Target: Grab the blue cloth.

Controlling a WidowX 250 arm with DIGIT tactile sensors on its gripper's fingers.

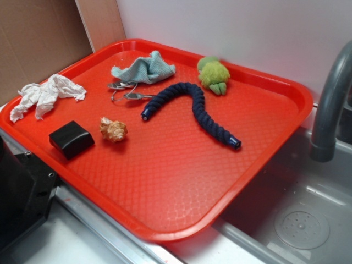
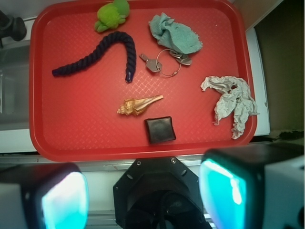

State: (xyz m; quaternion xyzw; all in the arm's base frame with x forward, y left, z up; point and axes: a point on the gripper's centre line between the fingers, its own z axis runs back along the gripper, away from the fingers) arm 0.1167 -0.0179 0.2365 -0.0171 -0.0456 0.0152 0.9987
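The blue cloth [image 1: 144, 69] lies crumpled near the far edge of the red tray [image 1: 181, 192]; in the wrist view the blue cloth [image 2: 174, 34] is at the upper right, partly over a key ring. My gripper [image 2: 143, 193] hangs high above the tray's near edge, over the robot base, far from the cloth. Its jaws stand wide apart with nothing between them. The two teal fingertips [image 2: 223, 191] fill the bottom of the wrist view. The gripper does not show in the exterior view.
On the tray lie a navy braided rope [image 1: 192, 107], a green plush [image 1: 213, 74], keys [image 1: 127, 91], a seashell [image 1: 113, 130], a black box [image 1: 71, 138] and a white tissue [image 1: 44, 94]. A sink with a grey faucet [image 1: 330, 104] is to the right.
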